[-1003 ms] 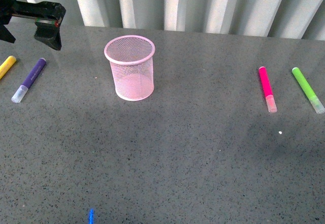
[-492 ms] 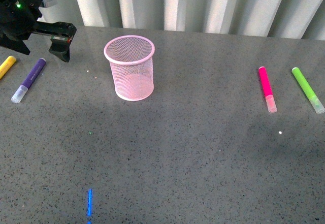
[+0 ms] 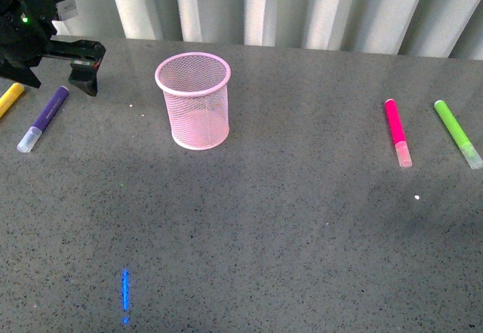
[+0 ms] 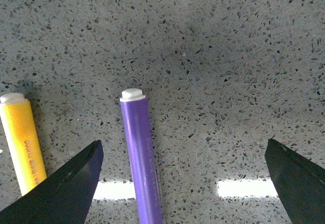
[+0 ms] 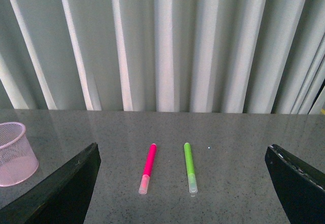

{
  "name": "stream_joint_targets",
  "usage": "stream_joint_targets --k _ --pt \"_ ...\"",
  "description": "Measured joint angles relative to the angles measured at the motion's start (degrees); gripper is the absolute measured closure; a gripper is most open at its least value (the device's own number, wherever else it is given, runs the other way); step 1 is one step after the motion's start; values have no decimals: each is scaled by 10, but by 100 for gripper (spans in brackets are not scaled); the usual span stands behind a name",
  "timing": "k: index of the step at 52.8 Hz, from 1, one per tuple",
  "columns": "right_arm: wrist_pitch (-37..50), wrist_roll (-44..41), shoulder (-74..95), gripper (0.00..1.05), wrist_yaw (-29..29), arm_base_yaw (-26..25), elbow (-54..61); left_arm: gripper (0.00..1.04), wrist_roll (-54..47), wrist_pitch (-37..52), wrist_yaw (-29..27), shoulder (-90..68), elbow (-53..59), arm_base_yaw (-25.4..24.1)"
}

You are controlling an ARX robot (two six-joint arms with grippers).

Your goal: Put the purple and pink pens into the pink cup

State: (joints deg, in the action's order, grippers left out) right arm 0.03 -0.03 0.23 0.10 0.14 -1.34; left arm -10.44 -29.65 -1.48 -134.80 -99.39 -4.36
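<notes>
The pink cup stands upright on the grey table, left of centre, and shows empty through its mesh. The purple pen lies flat at the far left, cap toward me. My left gripper hovers open just above its far end. In the left wrist view the purple pen lies between the open fingers, close to one of them and touching neither. The pink pen lies flat at the right. My right gripper is open and well back from the pink pen; the front view does not show it.
A yellow marker lies just left of the purple pen, seen too in the left wrist view. A lime-green marker lies right of the pink pen. A pleated white curtain backs the table. A blue light streak marks the near table.
My left gripper came down toward the purple pen's far end, then shifted slightly left. The pens and the cup have not moved.
</notes>
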Motion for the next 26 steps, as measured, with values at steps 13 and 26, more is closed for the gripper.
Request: stream_joint_targets --k 13,26 --pt "0 0 0 7 0 0 0 7 2 0 3 -23 -17 -3" --pt "0 0 0 7 0 0 0 7 4 -13 2 -50 -49 -14"
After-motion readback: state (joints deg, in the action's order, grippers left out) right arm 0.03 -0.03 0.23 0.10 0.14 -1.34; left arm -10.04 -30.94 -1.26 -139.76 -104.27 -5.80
